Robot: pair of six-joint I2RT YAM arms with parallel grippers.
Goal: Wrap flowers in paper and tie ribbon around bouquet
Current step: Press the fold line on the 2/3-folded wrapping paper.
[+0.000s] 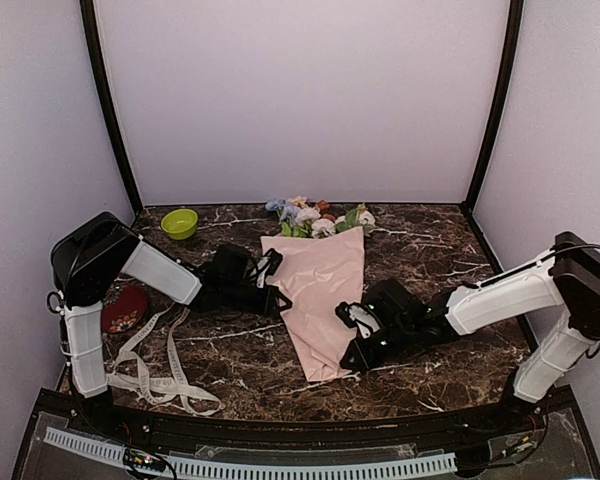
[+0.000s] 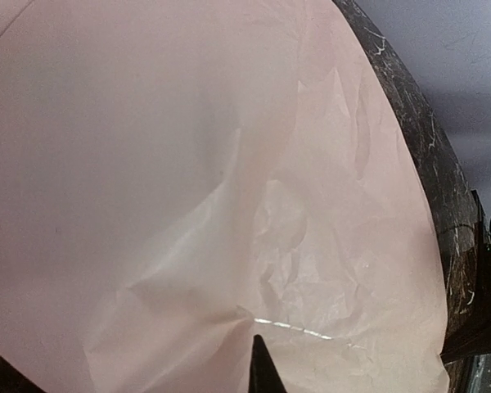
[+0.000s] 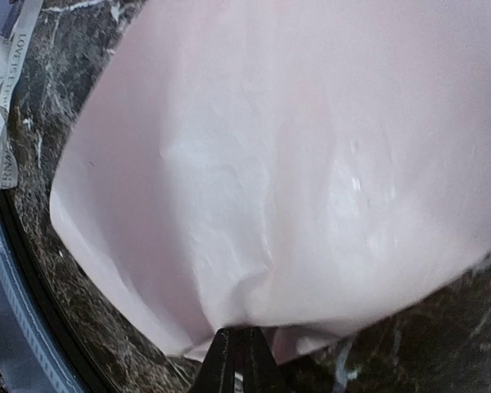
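Note:
The paper (image 1: 320,290) lies wrapped as a pale pink cone on the marble table, narrow end toward me. The flowers (image 1: 315,217) show blue, white and peach blooms at its wide far end, forming the bouquet. My left gripper (image 1: 276,283) is at the cone's left edge, shut on the paper (image 2: 188,205), which puckers at the black fingertip (image 2: 262,368). My right gripper (image 1: 352,338) is at the lower right edge, its fingers (image 3: 229,360) pressed together on a fold of the paper (image 3: 311,164). The ribbon (image 1: 160,365) lies loose in loops at the near left, held by neither gripper.
A green bowl (image 1: 179,223) stands at the far left of the table (image 1: 430,250). A red round object (image 1: 125,308) lies beside the left arm. Part of the ribbon (image 3: 4,74) shows at the right wrist view's left edge. Pale walls close in on three sides.

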